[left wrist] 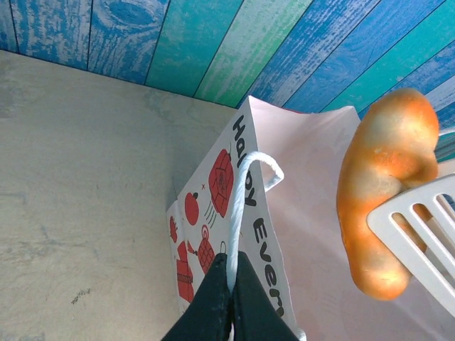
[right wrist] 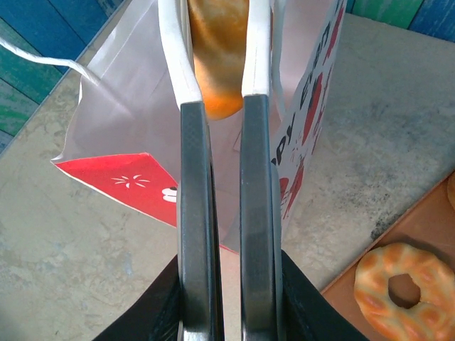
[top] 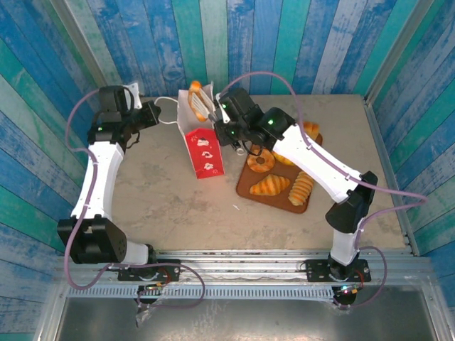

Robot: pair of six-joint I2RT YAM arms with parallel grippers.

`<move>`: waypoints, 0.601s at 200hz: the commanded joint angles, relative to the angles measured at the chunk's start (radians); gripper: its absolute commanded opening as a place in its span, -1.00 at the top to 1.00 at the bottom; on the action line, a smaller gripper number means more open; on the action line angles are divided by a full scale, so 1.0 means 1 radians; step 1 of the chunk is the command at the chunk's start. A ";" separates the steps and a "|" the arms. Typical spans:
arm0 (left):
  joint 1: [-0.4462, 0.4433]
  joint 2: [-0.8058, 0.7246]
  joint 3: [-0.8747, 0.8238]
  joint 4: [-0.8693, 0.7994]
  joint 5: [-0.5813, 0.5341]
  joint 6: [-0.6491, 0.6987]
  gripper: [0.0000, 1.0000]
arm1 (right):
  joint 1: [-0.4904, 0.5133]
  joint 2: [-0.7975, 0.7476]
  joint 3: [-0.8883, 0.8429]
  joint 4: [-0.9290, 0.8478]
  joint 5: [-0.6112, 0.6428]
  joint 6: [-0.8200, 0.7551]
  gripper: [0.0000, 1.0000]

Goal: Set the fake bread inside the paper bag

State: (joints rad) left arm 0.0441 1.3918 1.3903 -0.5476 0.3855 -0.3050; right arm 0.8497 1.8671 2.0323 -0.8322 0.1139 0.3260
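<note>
Pinching bread (left wrist: 387, 192), right gripper (top: 205, 101) hovers above paper bag (top: 205, 153).

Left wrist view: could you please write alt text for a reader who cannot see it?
The left gripper is shut on the open paper bag's white cord handle. At right, the right gripper's white slatted finger holds a golden oblong roll over the bag's mouth. Blue plank wall behind.

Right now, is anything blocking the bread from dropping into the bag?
Nothing visible does. The right gripper holds the roll at the paper bag's open mouth, and the left gripper holds its cord handle.
</note>
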 commanded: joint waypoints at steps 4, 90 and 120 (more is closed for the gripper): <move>0.002 -0.063 -0.019 0.006 -0.004 0.015 0.97 | 0.009 0.023 0.039 0.000 -0.031 0.017 0.97; 0.002 -0.075 -0.025 0.007 -0.014 0.016 0.96 | 0.009 0.087 0.116 -0.070 -0.070 0.039 0.93; 0.002 -0.076 -0.028 0.007 -0.009 0.015 0.96 | 0.009 0.093 0.125 -0.069 -0.094 0.045 0.90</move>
State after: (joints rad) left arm 0.0441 1.3788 1.3712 -0.5468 0.3820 -0.3058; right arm 0.8497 1.9541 2.1132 -0.9047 0.0475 0.3553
